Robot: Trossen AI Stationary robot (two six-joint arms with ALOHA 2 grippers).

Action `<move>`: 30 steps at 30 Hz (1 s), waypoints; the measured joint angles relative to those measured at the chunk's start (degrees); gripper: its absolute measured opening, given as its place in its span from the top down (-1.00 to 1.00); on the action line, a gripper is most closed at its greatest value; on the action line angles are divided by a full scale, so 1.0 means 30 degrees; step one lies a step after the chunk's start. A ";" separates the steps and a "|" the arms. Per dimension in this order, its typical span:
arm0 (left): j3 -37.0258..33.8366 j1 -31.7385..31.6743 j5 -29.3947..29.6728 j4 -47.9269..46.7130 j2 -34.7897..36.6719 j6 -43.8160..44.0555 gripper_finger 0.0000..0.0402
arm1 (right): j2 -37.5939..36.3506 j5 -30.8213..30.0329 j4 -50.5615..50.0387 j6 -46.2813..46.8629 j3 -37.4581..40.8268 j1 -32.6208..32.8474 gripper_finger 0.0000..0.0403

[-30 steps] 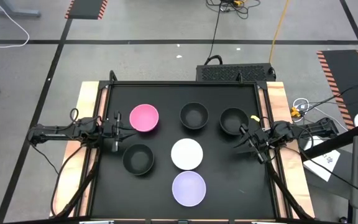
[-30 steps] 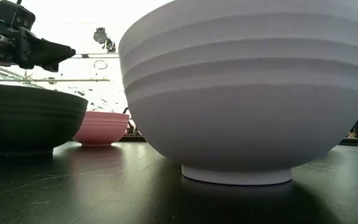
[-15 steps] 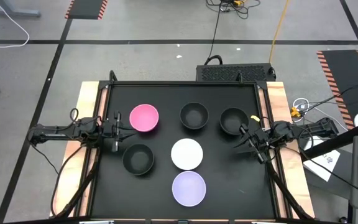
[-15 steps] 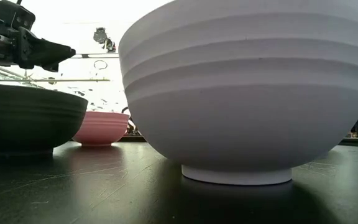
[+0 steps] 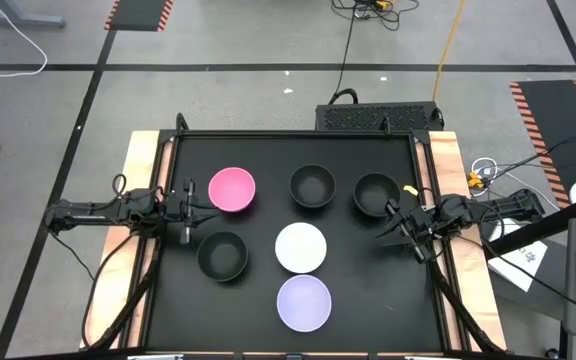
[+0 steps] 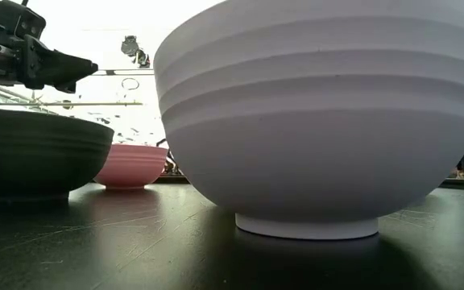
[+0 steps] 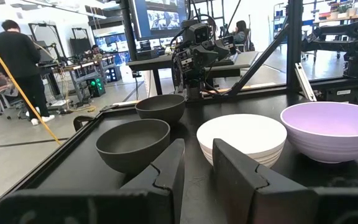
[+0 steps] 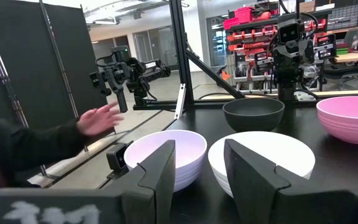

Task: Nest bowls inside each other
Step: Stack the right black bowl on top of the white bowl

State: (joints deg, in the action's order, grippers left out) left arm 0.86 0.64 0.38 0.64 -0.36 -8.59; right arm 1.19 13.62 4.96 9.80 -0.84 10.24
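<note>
Bowls: we count six, all apart on the black bench [image 5: 368,290], none nested.
Back row: pink bowl [image 5: 232,189], two black bowls [image 5: 312,185].
Front: third black bowl [image 5: 222,255], white bowl [image 5: 300,247], lavender bowl [image 5: 303,302] nearest.
Left tool [image 5: 190,212]: at the bench's left edge beside the pink bowl, fingers narrowly parted, holding nothing.
Right tool [image 5: 393,224]: at the right edge, fingers parted, holding nothing.
Room: we see a person's hand [image 8: 101,118] beyond the bench.

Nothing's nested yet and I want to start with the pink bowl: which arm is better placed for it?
Probably left. The left claw sits at the table's left edge right beside the pink bowl. The right claw is across the table, beside a black bowl.
</note>
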 joint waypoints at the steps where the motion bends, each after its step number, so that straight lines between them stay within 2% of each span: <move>1: 0.0000 -0.0005 0.0005 0.0000 0.0000 -0.0234 0.56 | 0.0002 0.0000 -0.0003 0.0000 0.0007 0.0002 0.37; 5: 0.0000 -0.0005 0.0059 0.0324 -0.0007 -0.2547 0.56 | 0.0007 -0.0005 -0.0004 0.0000 0.0007 0.0002 0.37; 8: 0.0007 -0.0002 0.0060 0.0401 0.0000 -0.3250 0.56 | 0.0004 -0.0002 -0.0004 0.0000 0.0007 0.0002 0.37; 17: 0.0007 0.0000 0.0022 0.1188 0.0000 -0.1362 0.56 | 0.0001 0.0001 0.1121 0.0000 0.0001 0.0002 0.37; 24: 0.0015 -0.0003 -0.0071 0.2910 0.0000 0.1803 0.56 | 0.0001 -0.0006 0.1593 0.0000 0.0007 -0.0006 0.37; 30: 0.0012 -0.0005 -0.0194 0.4678 0.0006 0.2037 0.56 | 0.0000 -0.0006 0.3405 0.0000 0.0007 -0.0003 0.37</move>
State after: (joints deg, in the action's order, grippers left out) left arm 0.90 0.62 -0.21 14.68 -0.34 -2.48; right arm 1.19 13.61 15.18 9.80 -0.82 10.23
